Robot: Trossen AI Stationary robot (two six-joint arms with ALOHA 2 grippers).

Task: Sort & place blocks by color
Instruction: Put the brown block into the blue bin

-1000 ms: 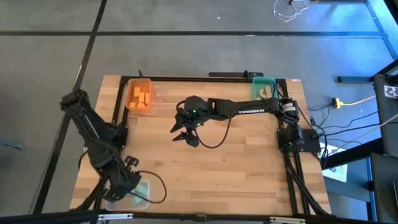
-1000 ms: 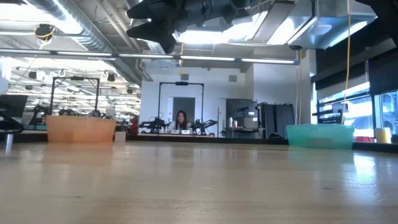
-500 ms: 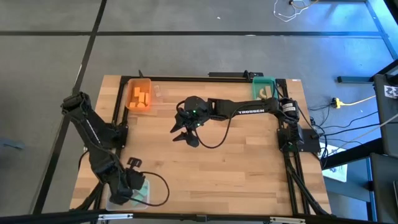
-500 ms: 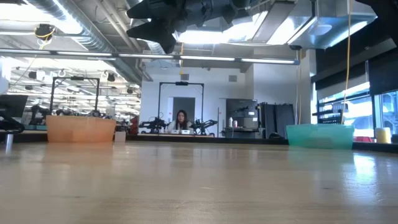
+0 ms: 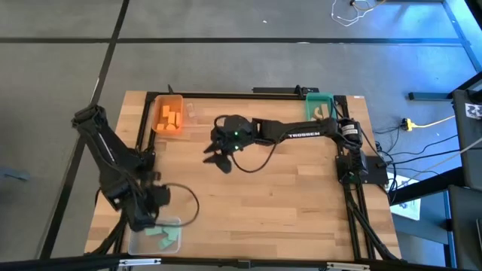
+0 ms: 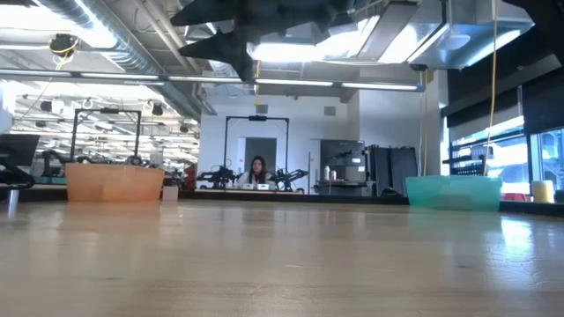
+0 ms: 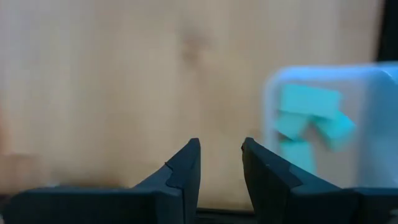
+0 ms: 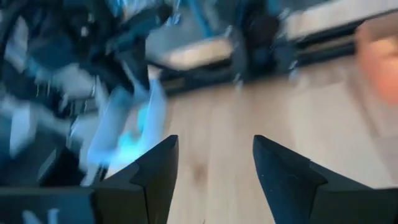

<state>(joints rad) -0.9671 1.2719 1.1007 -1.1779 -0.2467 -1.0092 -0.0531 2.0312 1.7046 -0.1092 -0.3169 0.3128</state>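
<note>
Several orange blocks [image 5: 170, 118] lie in the orange bin [image 5: 169, 100] at the far left of the table. Mint-teal blocks [image 5: 163, 238] lie in the clear bin [image 5: 137, 242] at the near left corner, also in the left wrist view [image 7: 308, 121]. I see pale wood blocks in the teal bin at the far right. My left gripper [image 5: 151, 202] [image 7: 221, 155] hovers open and empty just beyond the clear bin's far edge. My right gripper [image 5: 217, 160] [image 8: 214, 155] hangs open and empty above the table's middle.
A teal bin [image 5: 319, 105] [image 6: 454, 191] stands at the far right. A small clear object [image 5: 192, 113] sits beside the orange bin. A black cable [image 5: 260, 162] loops under the right arm. A person [image 6: 257, 170] sits far behind the table. Bare wood [image 5: 286, 203] spans the middle and near right.
My left gripper has pulled back from over the clear bin toward the far edge, leaving the teal blocks in the bin uncovered. My right gripper has shifted a little toward the table's left and far edge.
</note>
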